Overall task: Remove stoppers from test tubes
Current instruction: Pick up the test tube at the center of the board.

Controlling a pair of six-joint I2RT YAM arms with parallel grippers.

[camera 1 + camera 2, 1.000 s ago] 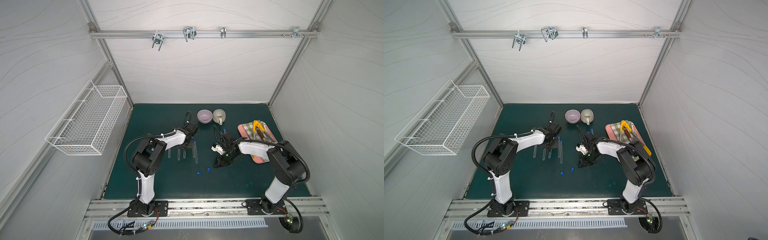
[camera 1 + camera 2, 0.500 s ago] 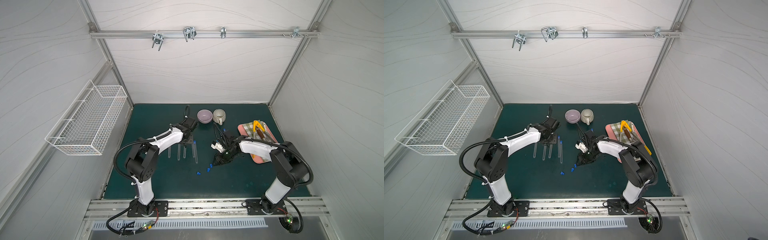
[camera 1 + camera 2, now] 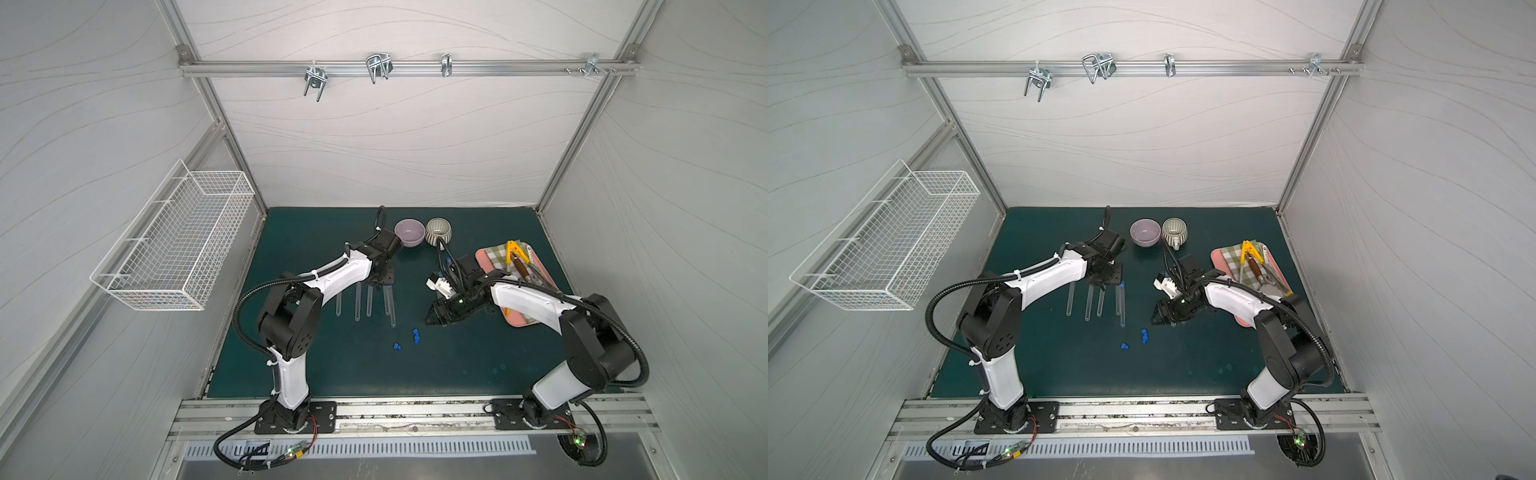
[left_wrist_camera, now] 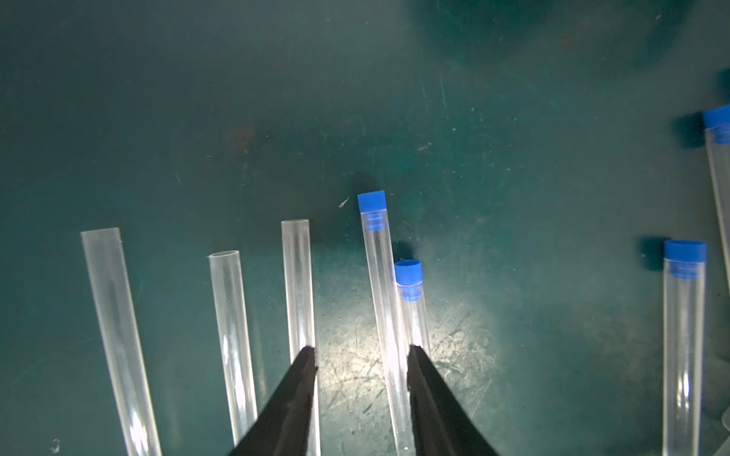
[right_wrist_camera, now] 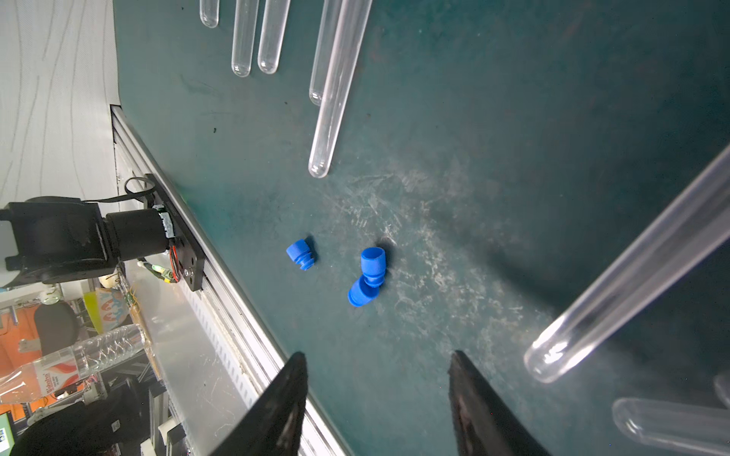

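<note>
Several clear test tubes (image 3: 357,302) lie side by side on the green mat. In the left wrist view three of them have bare mouths, and blue stoppers (image 4: 371,203) plug the others. My left gripper (image 4: 361,351) hangs open over the row, and one stoppered test tube (image 4: 385,316) lies on the mat between its fingers. A second stoppered one (image 4: 408,272) runs under one fingertip. Three loose stoppers (image 5: 373,262) lie on the mat in front of my right gripper (image 5: 377,357), which is open and empty. Both grippers show in both top views, left (image 3: 380,282) and right (image 3: 432,318).
A purple bowl (image 3: 409,232) and a striped cup (image 3: 439,230) stand at the back. A pink tray (image 3: 483,254) with a checked cloth and yellow-handled tools lies at the right, partly under my right arm. A wire basket (image 3: 178,245) hangs on the left wall.
My right gripper has opened wider, and a third loose stopper now lies on the mat. My left arm has swung its elbow to the left, and its gripper has opened over the tube row.
</note>
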